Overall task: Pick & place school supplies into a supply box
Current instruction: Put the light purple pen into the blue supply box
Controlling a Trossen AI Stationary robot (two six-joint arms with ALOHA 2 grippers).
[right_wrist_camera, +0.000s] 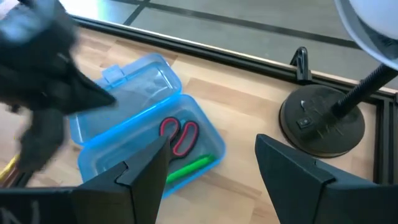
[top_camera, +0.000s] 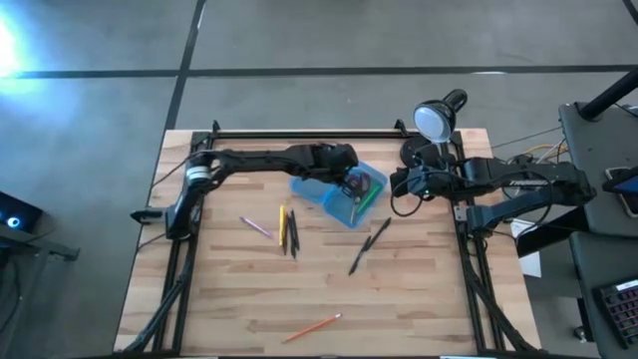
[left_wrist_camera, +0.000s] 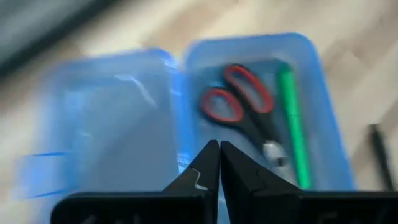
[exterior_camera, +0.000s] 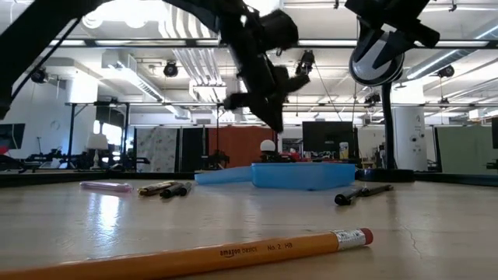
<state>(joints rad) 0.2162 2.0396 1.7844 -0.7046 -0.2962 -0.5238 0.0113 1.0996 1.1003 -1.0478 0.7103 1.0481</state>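
Note:
The blue supply box lies open on the table's far middle. Red-handled scissors and a green pen lie in its deeper half. My left gripper hovers shut above the box, holding nothing, and stands clear of it in the low view. My right gripper is open, to the box's right near the lamp. A pink pen, yellow and dark pencils, a black pen and an orange pencil lie flat on the wood.
A black desk lamp stands at the far right corner on its round base, close to my right gripper. A black rail runs along the far edge. The orange pencil lies near the near edge.

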